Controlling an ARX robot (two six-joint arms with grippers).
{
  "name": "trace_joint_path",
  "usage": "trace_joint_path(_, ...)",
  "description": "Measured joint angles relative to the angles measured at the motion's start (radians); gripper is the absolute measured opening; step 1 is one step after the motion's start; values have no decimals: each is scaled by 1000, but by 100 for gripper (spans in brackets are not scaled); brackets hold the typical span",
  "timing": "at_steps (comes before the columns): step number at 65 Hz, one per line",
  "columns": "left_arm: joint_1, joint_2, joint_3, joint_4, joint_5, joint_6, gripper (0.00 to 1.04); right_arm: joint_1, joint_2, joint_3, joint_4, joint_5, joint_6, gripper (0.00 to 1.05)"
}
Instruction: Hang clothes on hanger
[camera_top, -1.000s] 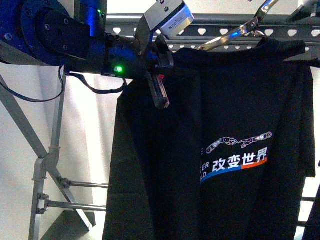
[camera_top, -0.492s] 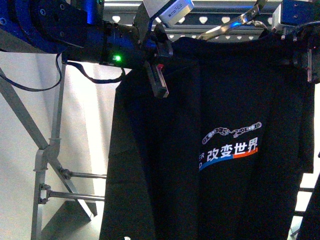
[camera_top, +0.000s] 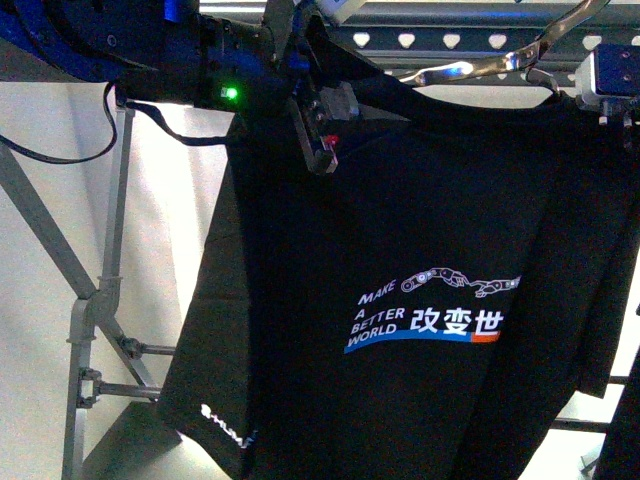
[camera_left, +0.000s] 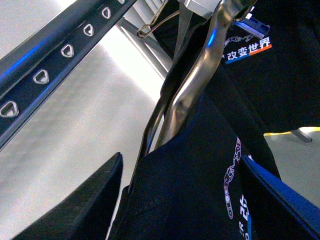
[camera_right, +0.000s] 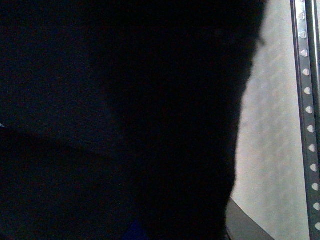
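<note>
The black T-shirt (camera_top: 400, 250) hangs on a shiny metal hanger (camera_top: 470, 68) under the perforated rail, its white "MAKE A BETTER WORLD" text, Chinese characters and blue-and-red stripe facing me. My left gripper (camera_top: 318, 130) is open at the shirt's upper left shoulder. In the left wrist view the shirt (camera_left: 190, 200) lies between the spread jaws with the hanger (camera_left: 192, 85) running up out of it. My right gripper (camera_top: 612, 85) is at the upper right edge, shut on the shirt's right shoulder. The right wrist view is mostly filled by dark shirt cloth (camera_right: 125, 120).
A perforated metal rail (camera_top: 440, 40) runs along the top behind the hanger. A grey metal frame with slanted struts (camera_top: 80, 330) stands at the left. The shirt's printed front (camera_left: 280, 65) hangs behind in the left wrist view. A pale wall is behind.
The shirt has spread and swung left, so the full "MAKE A BETTER WORLD" text and lower left hem show. The left arm has risen slightly; the right gripper has moved slightly right.
</note>
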Motion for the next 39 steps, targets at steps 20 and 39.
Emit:
trace_joint_path(20, 0, 0, 0, 0, 1, 0, 98, -67, -50, -212, 41, 25, -60, 10)
trace_joint_path(39, 36, 151, -44, 860, 84, -666, 98, -137, -113, -305, 47, 5, -66, 10)
